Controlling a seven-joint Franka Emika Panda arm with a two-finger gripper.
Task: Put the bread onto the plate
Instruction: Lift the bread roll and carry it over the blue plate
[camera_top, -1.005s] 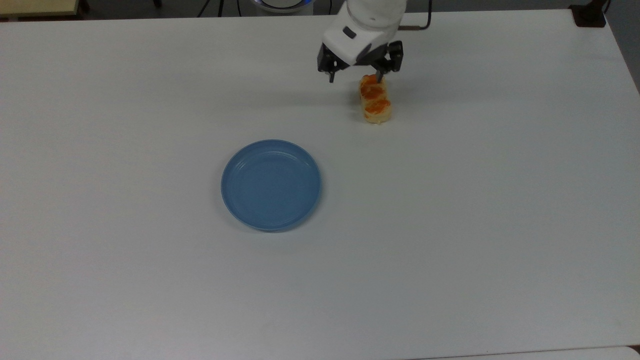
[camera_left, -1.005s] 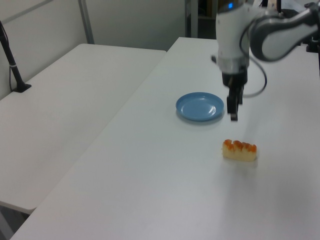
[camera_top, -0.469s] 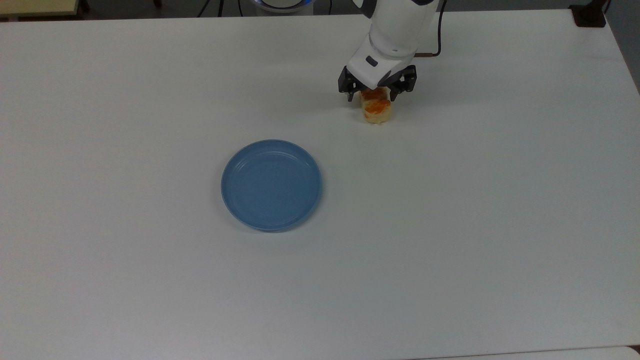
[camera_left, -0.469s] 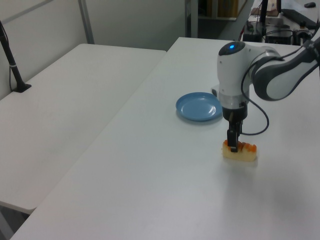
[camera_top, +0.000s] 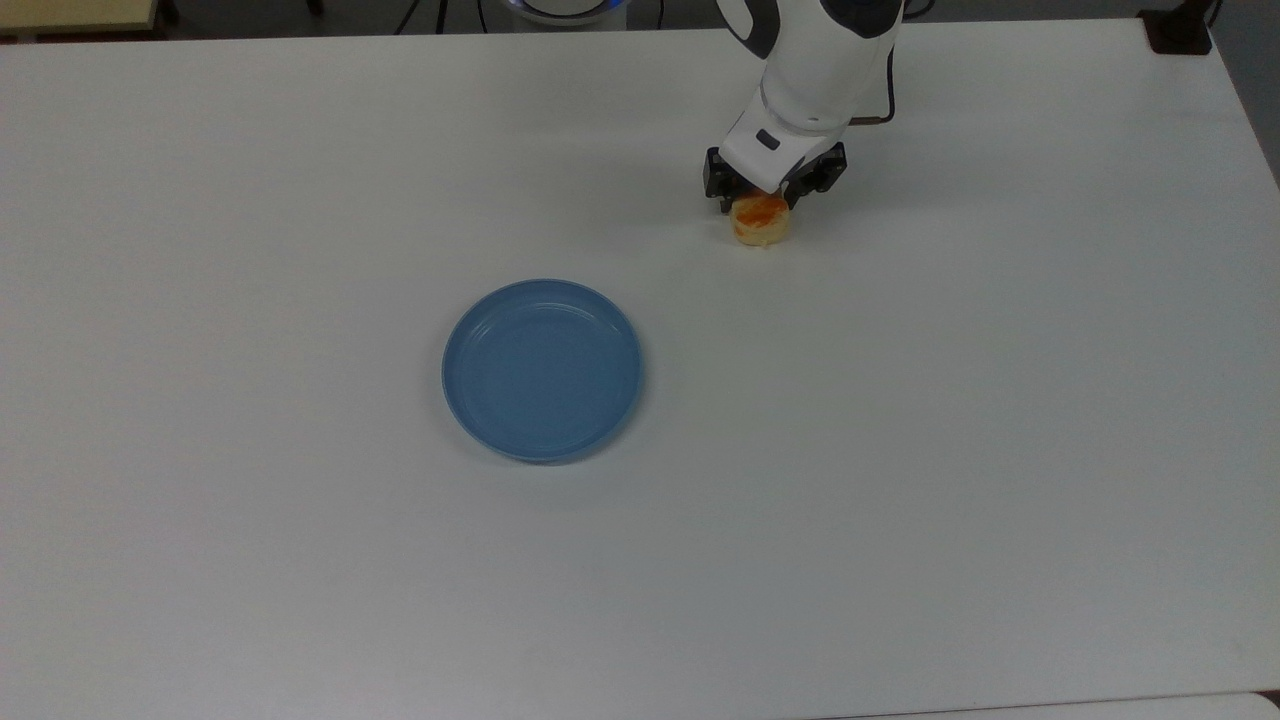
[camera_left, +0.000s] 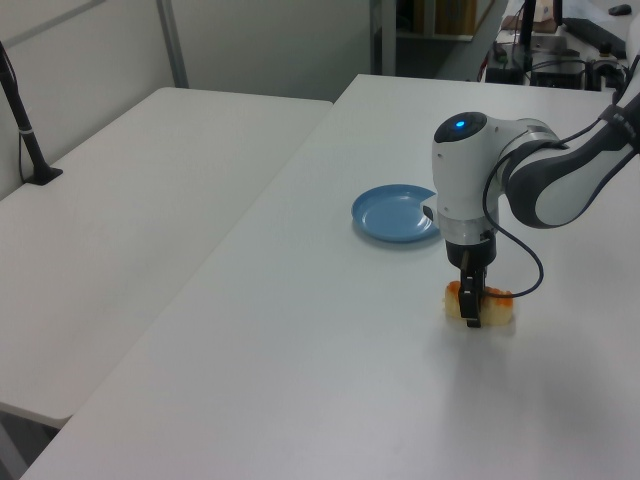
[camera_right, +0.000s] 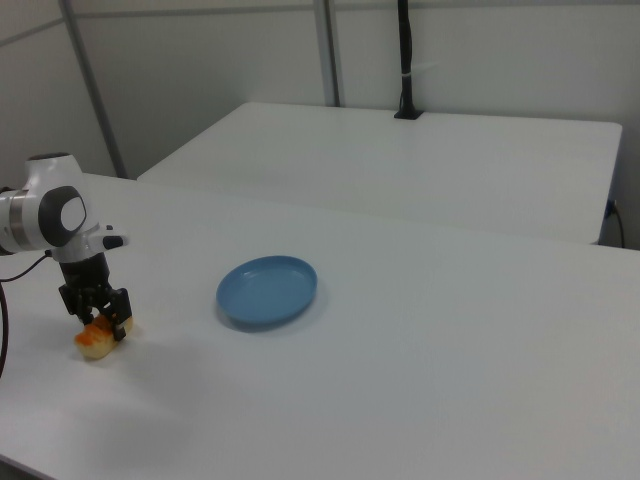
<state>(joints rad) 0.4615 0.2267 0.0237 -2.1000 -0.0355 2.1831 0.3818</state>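
Note:
The bread (camera_top: 763, 224), a pale-yellow roll with orange glaze, lies on the white table just right of centre in the top view. My gripper (camera_top: 765, 200) has come down over it, open, with one finger on each side of the roll; most of the roll's far half is hidden under the hand. From the left view the gripper (camera_left: 472, 318) stands across the bread (camera_left: 497, 309), and in the right view the gripper (camera_right: 97, 325) straddles the bread (camera_right: 92, 344). The blue plate (camera_top: 542, 370) (camera_left: 398, 213) (camera_right: 268, 290) sits bare near the table's middle, well apart from the bread.
The white table (camera_top: 900, 450) is wide and bare around the plate. A second white table (camera_left: 130, 200) stands alongside, with a black post (camera_left: 25, 130) clamped to it. The arm's cable (camera_left: 525, 270) loops beside the wrist.
My gripper moved over the bread and dropped from above the table down around the roll, fingers now low on both sides. Bread and plate have not moved.

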